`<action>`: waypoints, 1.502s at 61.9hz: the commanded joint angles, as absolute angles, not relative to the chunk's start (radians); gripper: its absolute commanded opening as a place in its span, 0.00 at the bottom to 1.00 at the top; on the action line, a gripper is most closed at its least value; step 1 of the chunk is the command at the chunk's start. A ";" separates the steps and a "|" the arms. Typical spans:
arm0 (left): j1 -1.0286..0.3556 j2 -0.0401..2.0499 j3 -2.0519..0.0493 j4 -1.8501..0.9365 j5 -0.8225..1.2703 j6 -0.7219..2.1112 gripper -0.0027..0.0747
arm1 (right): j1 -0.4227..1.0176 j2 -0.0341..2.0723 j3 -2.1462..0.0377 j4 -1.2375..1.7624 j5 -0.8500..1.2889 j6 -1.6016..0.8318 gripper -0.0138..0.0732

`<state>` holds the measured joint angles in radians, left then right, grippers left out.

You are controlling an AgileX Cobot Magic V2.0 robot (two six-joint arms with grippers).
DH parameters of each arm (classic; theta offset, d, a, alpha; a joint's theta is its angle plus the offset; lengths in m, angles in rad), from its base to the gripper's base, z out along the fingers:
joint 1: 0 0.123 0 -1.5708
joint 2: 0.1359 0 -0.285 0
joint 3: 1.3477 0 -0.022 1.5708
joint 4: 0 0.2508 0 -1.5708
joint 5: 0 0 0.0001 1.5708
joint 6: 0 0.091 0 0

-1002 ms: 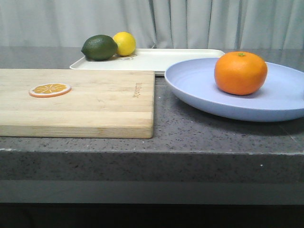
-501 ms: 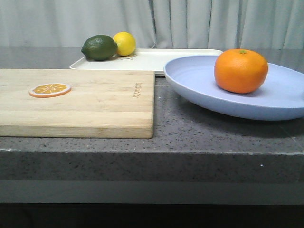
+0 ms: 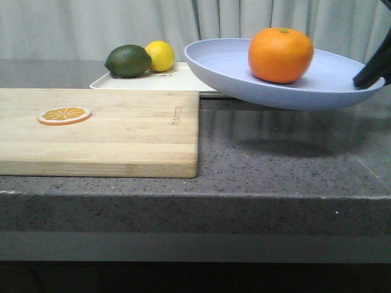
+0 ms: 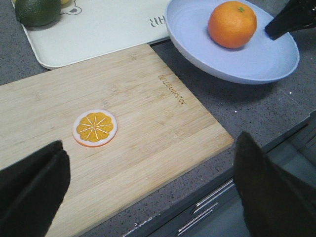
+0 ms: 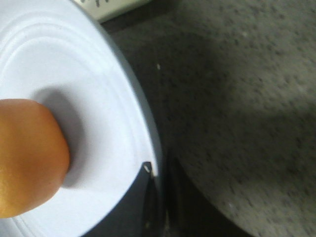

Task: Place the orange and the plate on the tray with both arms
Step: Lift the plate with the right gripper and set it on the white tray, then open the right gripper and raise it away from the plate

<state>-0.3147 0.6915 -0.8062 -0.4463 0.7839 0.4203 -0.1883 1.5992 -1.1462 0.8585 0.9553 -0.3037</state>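
The lavender-blue plate (image 3: 244,76) hangs in the air, lifted off the counter, with the orange (image 3: 280,55) resting in it. My right gripper (image 3: 371,74) is shut on the plate's right rim; in the right wrist view its dark fingers (image 5: 140,197) pinch the rim (image 5: 143,133) beside the orange (image 5: 27,158). The cream tray (image 3: 183,78) lies behind, partly under the plate's left edge. My left gripper (image 4: 148,197) is open and empty over the cutting board's near edge. The plate (image 4: 256,61) and orange (image 4: 232,23) also show in the left wrist view.
A wooden cutting board (image 3: 122,131) with a flat orange slice (image 3: 64,115) lies at the left. A green avocado (image 3: 127,61) and a yellow lemon (image 3: 160,55) sit on the tray's far left corner. The counter's front edge (image 3: 195,195) runs across the foreground.
The plate with the orange has risen off the counter and moved left and back toward the tray. My right gripper now shows at the plate's right rim.
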 commanded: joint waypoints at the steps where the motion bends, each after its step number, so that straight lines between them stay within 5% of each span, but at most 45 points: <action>1: -0.321 0.689 -0.834 -0.474 0.712 0.421 0.88 | -0.153 1.637 -1.286 0.922 0.971 -0.253 0.08; 39: -0.321 0.689 -0.834 -0.470 0.655 0.421 0.88 | -0.018 2.173 -2.185 0.644 1.061 0.196 0.08; 61: -0.321 0.691 -0.834 -0.470 0.612 0.421 0.88 | 0.006 2.271 -2.329 0.584 1.076 0.269 0.09; 69: -0.321 0.691 -0.834 -0.470 0.598 0.421 0.88 | 0.006 2.271 -2.329 0.584 1.071 0.269 0.20; 81: -0.321 0.691 -0.834 -0.470 0.595 0.421 0.88 | 0.006 2.270 -2.329 0.585 1.066 0.269 0.52; 93: -0.321 0.691 -0.834 -0.470 0.595 0.421 0.88 | 0.006 2.252 -2.330 0.585 1.080 0.269 0.56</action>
<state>-0.3147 0.6915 -0.8062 -0.4463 0.6689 0.4203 0.0081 2.3429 -2.2966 0.5456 1.1030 0.2730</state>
